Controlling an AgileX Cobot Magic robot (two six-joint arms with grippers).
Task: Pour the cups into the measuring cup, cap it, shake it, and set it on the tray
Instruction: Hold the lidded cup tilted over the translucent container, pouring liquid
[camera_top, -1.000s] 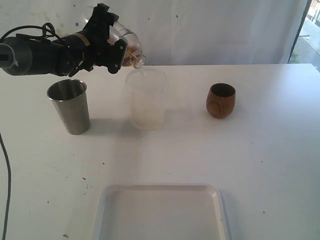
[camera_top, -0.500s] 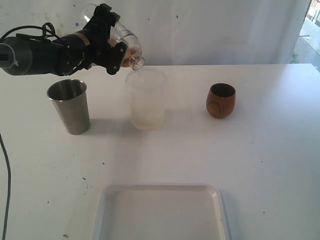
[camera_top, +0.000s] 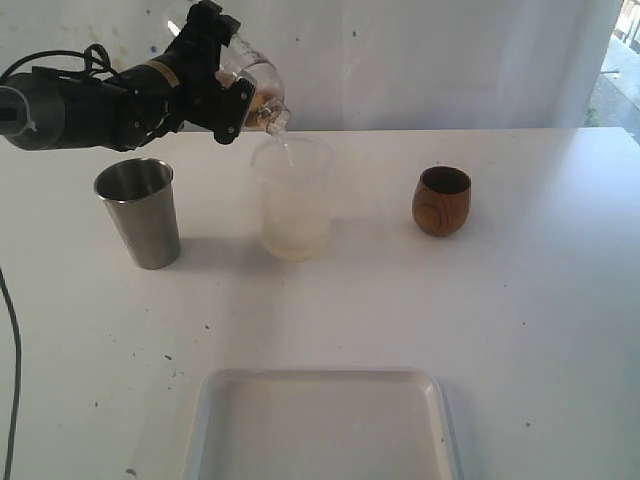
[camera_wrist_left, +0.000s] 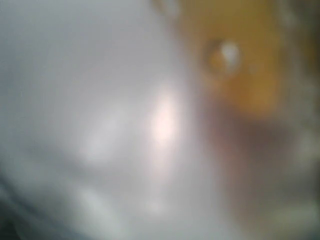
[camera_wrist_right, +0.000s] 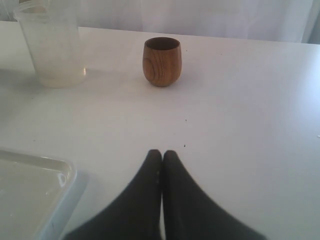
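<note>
My left gripper is shut on a translucent plastic bottle with amber contents. The bottle is tipped, its lip over the mouth of the clear measuring cup. A thin pale stream runs from the lip into it. The left wrist view is a blur of grey-white and amber. The steel tumbler stands upright to the left. The wooden cup stands to the right. The white tray lies at the front. My right gripper is shut and empty, well above the table, well short of the wooden cup.
A white wall or curtain runs behind the table's back edge. A black cable hangs down at the far left. Bare tabletop lies to the right of the tray.
The tipped bottle has moved only slightly over the measuring cup's mouth, and a thin stream shows, as it did earlier. The right gripper and the standing cups have not moved.
</note>
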